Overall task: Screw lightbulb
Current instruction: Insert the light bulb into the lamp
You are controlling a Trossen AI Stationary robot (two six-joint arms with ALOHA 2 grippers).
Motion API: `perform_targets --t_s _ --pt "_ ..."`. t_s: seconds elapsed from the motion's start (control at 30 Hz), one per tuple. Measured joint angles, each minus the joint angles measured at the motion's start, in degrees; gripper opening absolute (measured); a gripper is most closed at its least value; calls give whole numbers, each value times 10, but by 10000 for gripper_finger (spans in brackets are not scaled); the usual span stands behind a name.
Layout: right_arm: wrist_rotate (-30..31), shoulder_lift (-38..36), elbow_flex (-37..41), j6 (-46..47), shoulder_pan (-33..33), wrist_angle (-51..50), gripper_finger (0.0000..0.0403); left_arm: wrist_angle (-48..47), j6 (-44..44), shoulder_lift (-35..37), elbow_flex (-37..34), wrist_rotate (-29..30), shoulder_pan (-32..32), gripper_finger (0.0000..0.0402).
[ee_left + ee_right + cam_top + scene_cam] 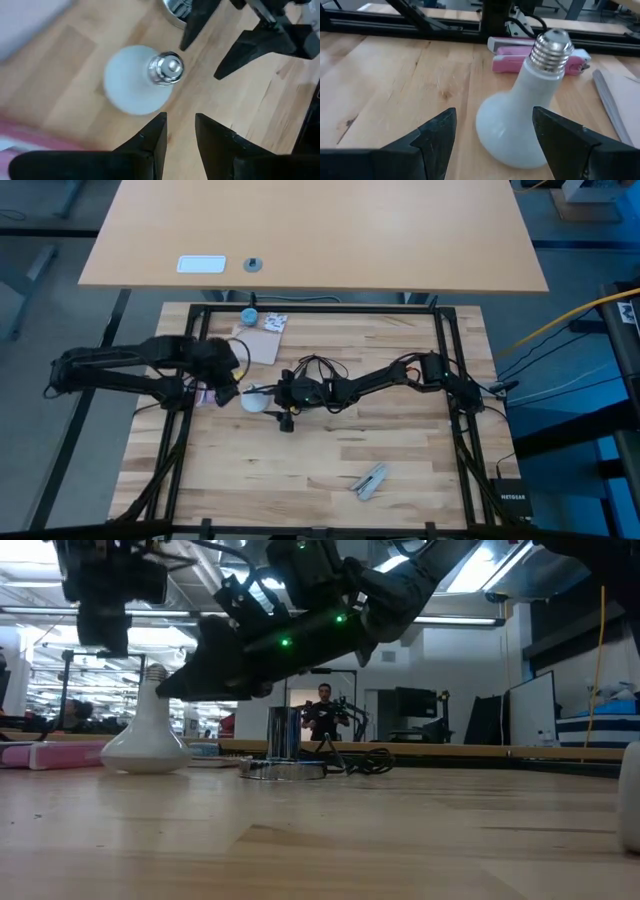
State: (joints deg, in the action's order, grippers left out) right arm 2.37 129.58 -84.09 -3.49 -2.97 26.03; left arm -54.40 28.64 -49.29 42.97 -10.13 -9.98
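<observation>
The lightbulb (255, 399) stood globe-down on the bare surface (330, 470), left of centre, its metal screw neck pointing straight up. It was touched by neither of my pincers.

My right pincer (492, 137) was low over the surface with its fingers partly spread, one either side of the globe without contact. My left pincer (180, 132) hung just above and beside the bulb on its left-edge side; its fingers were narrowed with a small gap between them and pinched nothing.

A shiny silver socket disc (283, 768) with a black cord (365, 762) sat on the surface just to the right of the bulb. A pink-and-white flat object (540, 55) lay near the bulb on the left side. A small blue cap (248, 315) rested near the far edge, and a metal clip-like item (369, 481) lay toward the near edge, well apart.

Assessment: the task was at its start. The bulb was not yet grasped, not lifted, not inverted over the socket, and no threading had begun. Remaining, by my judgement: close on the bulb, carry it to the socket, seat the neck, and turn it home.
</observation>
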Motion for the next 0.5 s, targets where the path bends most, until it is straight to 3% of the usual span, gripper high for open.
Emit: perform_targets --t_s 0.27,0.5 --pt "3 -1 0 1 0 38 266 115 41 -3 -61 5 40 92" --pt "15 -1 0 5 0 39 266 122 37 -4 -61 101 40 87"
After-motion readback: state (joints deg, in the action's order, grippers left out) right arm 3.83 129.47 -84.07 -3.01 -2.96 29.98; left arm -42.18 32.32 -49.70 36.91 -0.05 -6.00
